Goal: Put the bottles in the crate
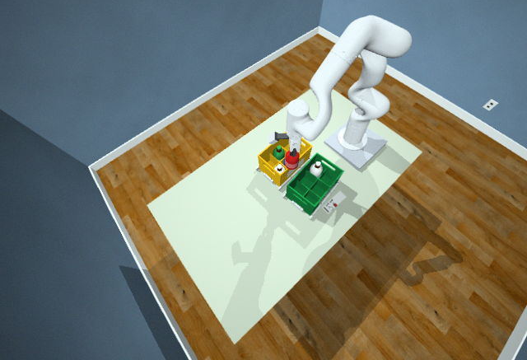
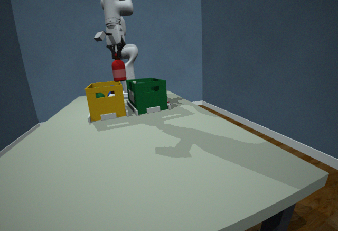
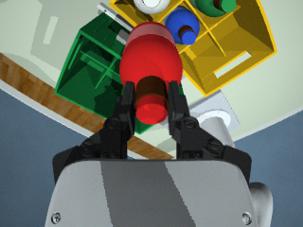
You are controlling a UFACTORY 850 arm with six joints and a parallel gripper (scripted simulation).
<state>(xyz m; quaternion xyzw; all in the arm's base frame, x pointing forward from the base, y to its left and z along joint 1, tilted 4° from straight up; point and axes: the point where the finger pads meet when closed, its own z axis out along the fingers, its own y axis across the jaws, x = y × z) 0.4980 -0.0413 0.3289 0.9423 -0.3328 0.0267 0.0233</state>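
My gripper (image 3: 151, 93) is shut on the neck of a red bottle (image 2: 119, 70) and holds it upright in the air above the gap between the two crates. It also shows in the top view (image 1: 291, 158). The green crate (image 1: 314, 182) holds one white bottle (image 1: 316, 169) in a far cell; its other cells are empty. The pick list (image 1: 334, 203) lies on the table beside the green crate; its lines are too small to read.
The arm's base (image 1: 356, 145) stands on a grey plate behind the green crate. Both crates sit level between small white blocks (image 2: 108, 117) on the pale table. The table's edges drop to a wooden floor.
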